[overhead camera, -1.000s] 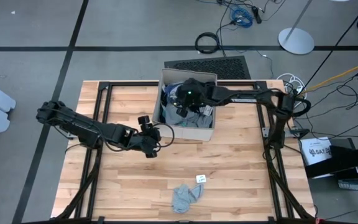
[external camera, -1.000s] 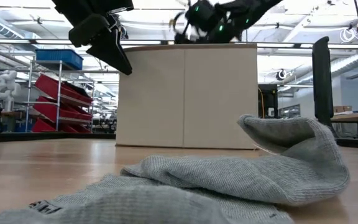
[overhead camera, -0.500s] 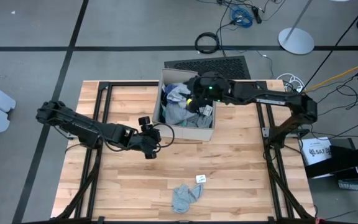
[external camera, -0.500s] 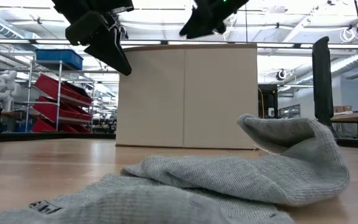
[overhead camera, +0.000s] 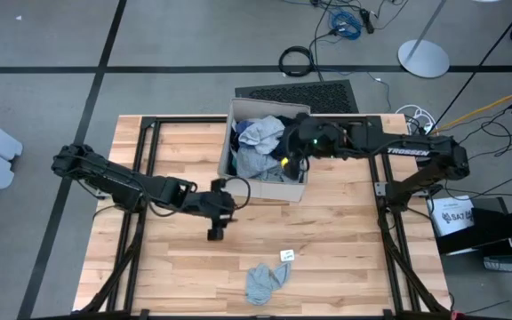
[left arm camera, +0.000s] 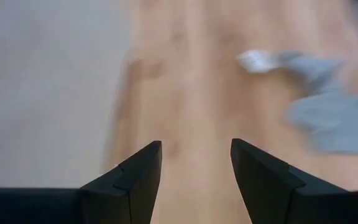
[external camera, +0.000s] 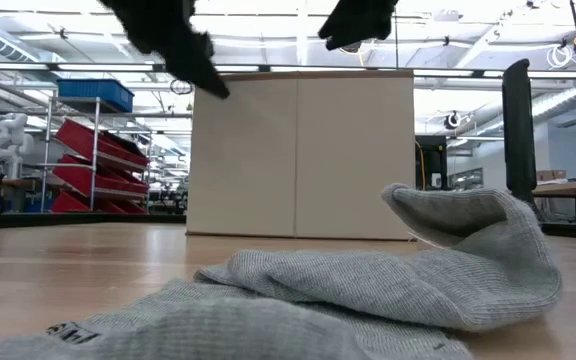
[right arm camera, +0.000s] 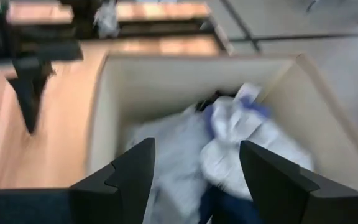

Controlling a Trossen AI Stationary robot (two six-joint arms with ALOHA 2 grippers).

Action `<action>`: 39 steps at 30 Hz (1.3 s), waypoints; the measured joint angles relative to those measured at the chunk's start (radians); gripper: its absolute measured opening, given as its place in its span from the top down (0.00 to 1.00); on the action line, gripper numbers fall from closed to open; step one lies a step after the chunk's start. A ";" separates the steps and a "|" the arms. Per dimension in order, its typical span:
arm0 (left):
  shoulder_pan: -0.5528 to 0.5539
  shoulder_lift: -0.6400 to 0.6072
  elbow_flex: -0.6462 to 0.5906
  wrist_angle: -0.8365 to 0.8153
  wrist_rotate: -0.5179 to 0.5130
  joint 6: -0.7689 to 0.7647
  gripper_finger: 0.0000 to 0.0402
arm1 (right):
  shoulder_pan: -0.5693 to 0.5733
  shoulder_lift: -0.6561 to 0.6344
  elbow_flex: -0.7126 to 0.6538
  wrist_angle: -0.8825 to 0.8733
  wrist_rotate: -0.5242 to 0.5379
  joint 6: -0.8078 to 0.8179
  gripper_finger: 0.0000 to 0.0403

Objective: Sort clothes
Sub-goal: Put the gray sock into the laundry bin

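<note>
Right gripper (overhead camera: 289,162) above beige square fabric box (overhead camera: 266,190), jaws spread, nothing held. Left gripper (overhead camera: 215,233) over bare wooden table (overhead camera: 345,249), jaws spread, empty, facing grey knit garment (overhead camera: 262,281) lying near table front edge, small white tag (overhead camera: 286,255) just beside it.

Risk: shallow pinch on limp fabric may let garment slip on lift.

Right wrist and high views show box contents (right arm camera: 229,146): pale and blue fabric heaped. Low view shows only box's outer wall.

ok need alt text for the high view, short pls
Overhead view of a wooden table with a beige fabric box full of clothes; the right gripper hangs open over the box. The left gripper is open above bare wood, and a grey garment lies near the front edge.
</note>
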 joint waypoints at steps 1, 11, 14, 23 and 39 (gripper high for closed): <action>0.000 0.004 0.000 0.037 0.054 0.000 0.49 | 0.013 0.000 0.000 -0.030 0.000 0.005 0.44; -0.011 0.140 0.001 0.352 0.270 0.001 0.49 | 0.138 0.005 0.000 -0.198 0.009 0.150 0.44; -0.010 0.213 0.001 0.433 0.371 -0.001 0.49 | 0.173 0.000 0.000 -0.198 0.012 0.139 0.44; -0.009 0.491 0.213 0.448 0.597 -0.106 0.49 | 0.203 -0.054 0.000 -0.216 0.062 0.187 0.44; 0.010 0.808 0.566 0.112 0.700 -0.341 0.49 | 0.212 -0.067 0.000 -0.220 0.060 0.203 0.44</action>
